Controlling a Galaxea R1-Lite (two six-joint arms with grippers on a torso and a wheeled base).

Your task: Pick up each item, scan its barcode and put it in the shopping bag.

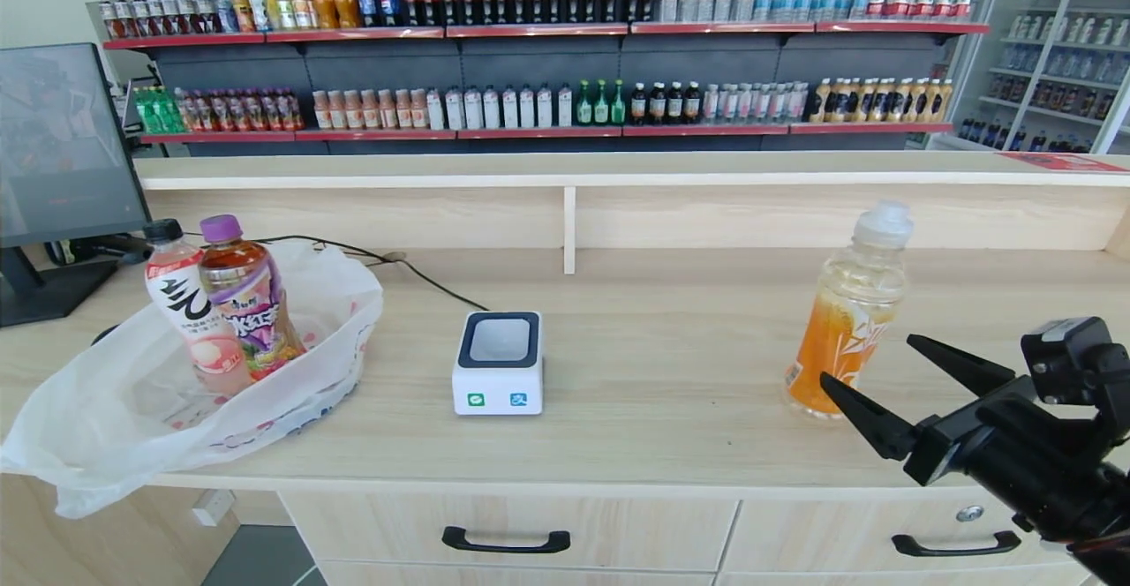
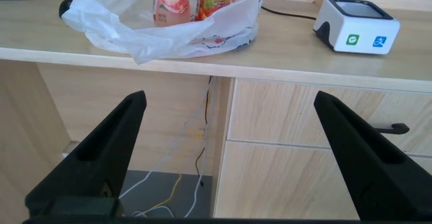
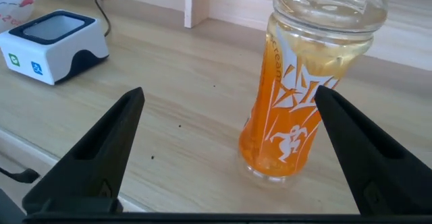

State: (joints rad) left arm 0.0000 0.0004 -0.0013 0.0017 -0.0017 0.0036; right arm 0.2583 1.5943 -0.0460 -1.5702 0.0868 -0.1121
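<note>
An orange drink bottle (image 1: pixel 847 312) with a white cap stands upright on the counter's right side, close up in the right wrist view (image 3: pixel 304 96). My right gripper (image 1: pixel 892 374) is open just in front of and to the right of it, apart from it. The white scanner (image 1: pixel 498 363) with its dark window sits mid-counter (image 3: pixel 52 43) (image 2: pixel 356 25). At the left, the white shopping bag (image 1: pixel 132 409) holds a purple-capped bottle (image 1: pixel 247 299) and a black-capped pink bottle (image 1: pixel 190 304). My left gripper (image 2: pixel 236 150) is open below the counter edge, in front of the cabinet.
A monitor (image 1: pixel 62 154) stands at the far left behind the bag, and a black cable (image 1: pixel 371 255) runs to the scanner. A raised wooden ledge (image 1: pixel 618 176) bounds the counter's back. Drawers with black handles (image 1: pixel 505 540) lie below the front edge.
</note>
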